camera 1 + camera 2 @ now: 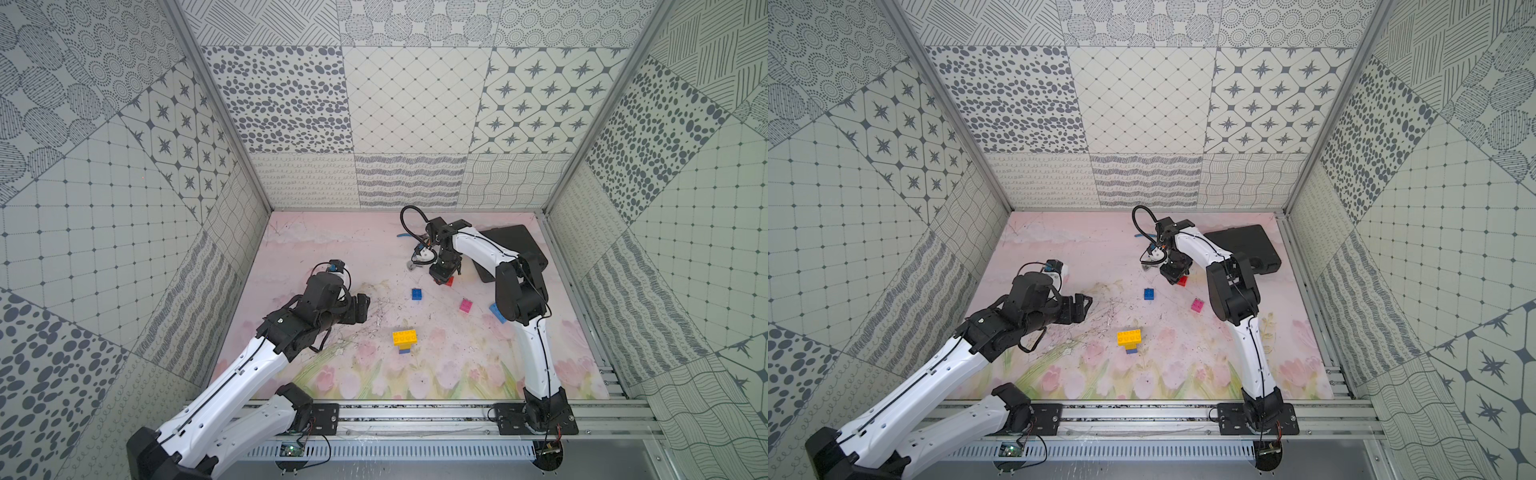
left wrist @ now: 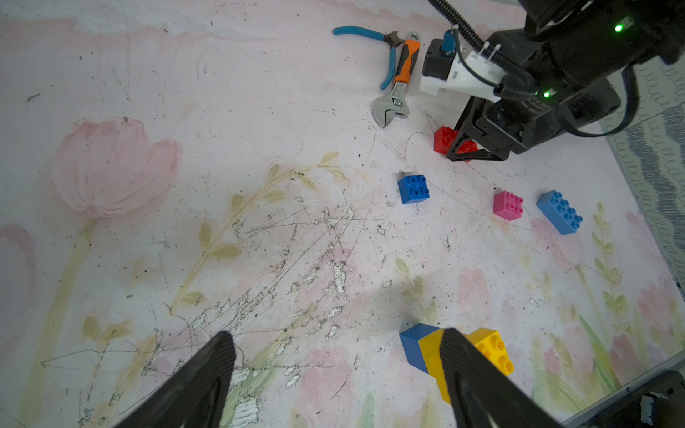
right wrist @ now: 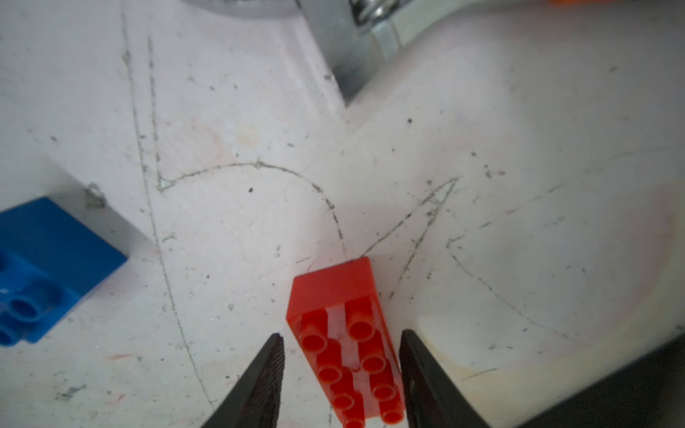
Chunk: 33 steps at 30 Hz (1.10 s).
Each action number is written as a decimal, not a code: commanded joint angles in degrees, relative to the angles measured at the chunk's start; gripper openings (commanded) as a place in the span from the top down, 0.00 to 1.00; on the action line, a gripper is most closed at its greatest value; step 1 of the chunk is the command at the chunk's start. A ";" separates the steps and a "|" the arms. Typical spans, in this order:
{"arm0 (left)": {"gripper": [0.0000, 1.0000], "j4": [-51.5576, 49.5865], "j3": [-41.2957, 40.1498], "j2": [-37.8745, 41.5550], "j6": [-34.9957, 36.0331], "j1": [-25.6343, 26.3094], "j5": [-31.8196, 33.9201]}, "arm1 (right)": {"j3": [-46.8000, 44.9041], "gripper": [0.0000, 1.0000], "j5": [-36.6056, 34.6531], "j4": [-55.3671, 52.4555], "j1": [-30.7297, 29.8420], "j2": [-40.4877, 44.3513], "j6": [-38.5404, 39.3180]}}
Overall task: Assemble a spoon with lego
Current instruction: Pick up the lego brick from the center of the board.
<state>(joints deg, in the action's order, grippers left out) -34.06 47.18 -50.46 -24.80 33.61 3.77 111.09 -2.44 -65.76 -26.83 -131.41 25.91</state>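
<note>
Closely, right claw (image 3: 341, 333) flanks long edges of red brick (image 3: 333, 285), apart; left claw (image 2: 333, 333) gapes.

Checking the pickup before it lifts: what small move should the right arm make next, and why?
Probably close the right tool on the red brick before lifting: the brick lies on the mat between the jaws, with a sliver of gap on one side.

Both top views: I read bright, even, diffuse light with faint shadows; the frame rails (image 1: 217, 104) bow toward the corners.
Right wrist view: soft focus. Blue brick (image 3: 55, 266) at 9 o'clock smeared, wrench (image 3: 344, 48) at 12 o'clock blurred, pale washed-out glare on the mat (image 3: 519, 129) at 2 o'clock.
Left wrist view: sharp.
</note>
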 commanded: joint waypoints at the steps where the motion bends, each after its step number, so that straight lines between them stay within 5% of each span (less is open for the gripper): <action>1: 0.11 -0.30 0.02 0.45 1.42 -1.25 0.36 | -0.28 0.52 -0.31 -1.04 -0.14 -0.29 -0.31; 13: 0.12 -0.73 0.26 1.19 1.75 -1.23 0.78 | -1.26 0.77 -1.92 -0.15 -0.24 2.81 -1.38; 20: 0.12 -1.62 -0.89 4.88 -0.01 -1.20 1.11 | -2.34 0.82 -5.16 0.01 -1.01 10.06 -3.15; 33: 0.09 -2.56 -9.12 16.21 -8.54 -1.21 -2.81 | -12.36 0.85 -1.83 -1.74 -17.10 32.13 -6.99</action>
<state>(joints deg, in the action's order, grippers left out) -35.59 40.29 -37.04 -28.60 33.61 2.92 100.49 -5.63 -65.87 -40.99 -101.21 20.84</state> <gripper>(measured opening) 0.905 0.341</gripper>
